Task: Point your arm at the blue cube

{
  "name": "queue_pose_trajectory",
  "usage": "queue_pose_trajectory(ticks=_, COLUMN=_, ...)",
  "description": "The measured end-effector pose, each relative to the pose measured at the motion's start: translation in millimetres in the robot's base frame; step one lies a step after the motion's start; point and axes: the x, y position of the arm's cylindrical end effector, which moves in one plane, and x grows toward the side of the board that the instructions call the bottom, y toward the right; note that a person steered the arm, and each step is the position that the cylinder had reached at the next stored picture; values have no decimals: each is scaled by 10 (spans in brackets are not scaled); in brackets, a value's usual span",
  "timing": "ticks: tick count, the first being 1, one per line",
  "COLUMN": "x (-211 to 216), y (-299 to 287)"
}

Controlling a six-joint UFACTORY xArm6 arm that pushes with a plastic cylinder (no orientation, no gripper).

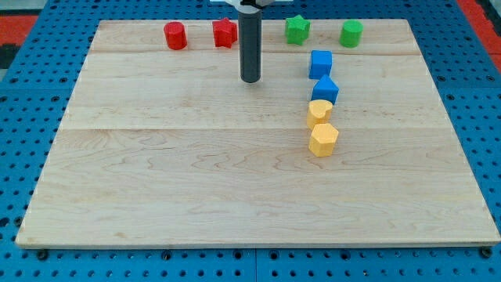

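The blue cube (320, 63) sits on the wooden board (196, 180) right of centre, near the view's top. A second blue block (325, 89), with a peaked top, lies just below it. My rod comes down from the view's top and my tip (250, 79) rests on the board to the left of the blue cube, about a rod's length away, touching no block.
A red cylinder (175, 35) and a red star (225, 32) lie at the view's top, left of the rod. A green star (297, 29) and a green cylinder (351, 33) lie at top right. Two yellow blocks (318, 112) (323, 139) lie below the blue ones.
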Motion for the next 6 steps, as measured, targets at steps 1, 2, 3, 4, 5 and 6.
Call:
queue_pose_trajectory(ticks=1, x=0, y=0)
queue_pose_trajectory(ticks=2, x=0, y=1)
queue_pose_trajectory(ticks=3, x=0, y=1)
queue_pose_trajectory(ticks=4, x=0, y=3)
queue_pose_trajectory(ticks=5, x=-2, y=9)
queue_pose_trajectory(ticks=6, x=-2, y=92)
